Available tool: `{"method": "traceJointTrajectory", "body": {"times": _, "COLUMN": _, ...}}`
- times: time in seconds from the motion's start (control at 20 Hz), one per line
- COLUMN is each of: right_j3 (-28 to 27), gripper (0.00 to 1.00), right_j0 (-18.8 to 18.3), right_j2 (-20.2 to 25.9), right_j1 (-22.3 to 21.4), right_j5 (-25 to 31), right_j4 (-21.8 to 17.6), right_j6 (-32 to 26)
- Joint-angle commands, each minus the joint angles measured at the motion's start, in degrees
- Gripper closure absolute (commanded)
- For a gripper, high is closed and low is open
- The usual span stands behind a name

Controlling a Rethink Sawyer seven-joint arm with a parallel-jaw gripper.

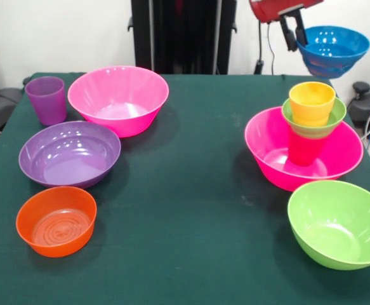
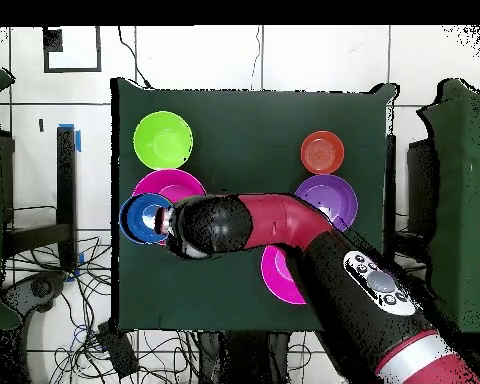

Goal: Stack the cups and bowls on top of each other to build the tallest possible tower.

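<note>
High at the right, my gripper point(image 1: 297, 35) is shut on the rim of the small blue bowl point(image 1: 332, 47), which hangs tilted in the air above and behind the tower. The tower stands in a large hot pink bowl point(image 1: 280, 165). It is made of a red cup point(image 1: 305, 149), a small green bowl point(image 1: 336, 114) and, on top, a yellow-orange cup point(image 1: 311, 103). Seen from overhead, the blue bowl point(image 2: 139, 218) sits at the gripper point(image 2: 164, 222), beside that pink bowl point(image 2: 169, 183).
A lime green bowl point(image 1: 337, 222) stands in front of the tower. On the left are a second pink bowl point(image 1: 118, 100), a purple cup point(image 1: 46, 100), a wide purple bowl point(image 1: 69, 154) and an orange bowl point(image 1: 56, 219).
</note>
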Motion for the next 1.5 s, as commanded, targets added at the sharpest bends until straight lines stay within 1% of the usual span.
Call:
{"method": "traceJointTrajectory", "body": {"times": 0.05, "right_j3": -5.0, "gripper": 1.0, "right_j0": 0.2, "right_j2": 0.4, "right_j1": 4.4, "right_j5": 5.3, "right_j4": -5.8, "right_j6": -9.9}}
{"method": "traceJointTrajectory", "body": {"times": 0.45, "right_j3": -8.3, "gripper": 1.0, "right_j0": 0.5, "right_j2": 0.3, "right_j1": 6.1, "right_j5": 6.3, "right_j4": -7.9, "right_j6": -9.4}}
{"method": "traceJointTrajectory", "body": {"times": 0.65, "right_j3": -7.4, "gripper": 1.0, "right_j0": 0.5, "right_j2": -0.3, "right_j1": 6.5, "right_j5": 6.0, "right_j4": -8.6, "right_j6": -7.9}}
{"method": "traceJointTrajectory", "body": {"times": 0.9, "right_j3": -5.5, "gripper": 1.0, "right_j0": -0.5, "right_j2": -0.4, "right_j1": 6.3, "right_j5": 6.2, "right_j4": -10.2, "right_j6": -8.1}}
{"method": "traceJointTrajectory", "body": {"times": 1.0, "right_j3": -6.2, "gripper": 1.0, "right_j0": -0.3, "right_j2": -0.6, "right_j1": 6.9, "right_j5": 6.5, "right_j4": -10.9, "right_j6": -8.3}}
{"method": "traceJointTrajectory", "body": {"times": 1.1, "right_j3": -5.8, "gripper": 1.0, "right_j0": -0.6, "right_j2": -0.5, "right_j1": 7.0, "right_j5": 6.3, "right_j4": -11.2, "right_j6": -8.2}}
{"method": "traceJointTrajectory", "body": {"times": 1.3, "right_j3": -4.1, "gripper": 1.0, "right_j0": -0.7, "right_j2": -0.5, "right_j1": 6.3, "right_j5": 6.2, "right_j4": -10.7, "right_j6": -6.2}}
{"method": "traceJointTrajectory", "body": {"times": 1.5, "right_j3": -3.9, "gripper": 1.0, "right_j0": -0.5, "right_j2": -0.7, "right_j1": 7.0, "right_j5": 5.2, "right_j4": -11.2, "right_j6": -5.8}}
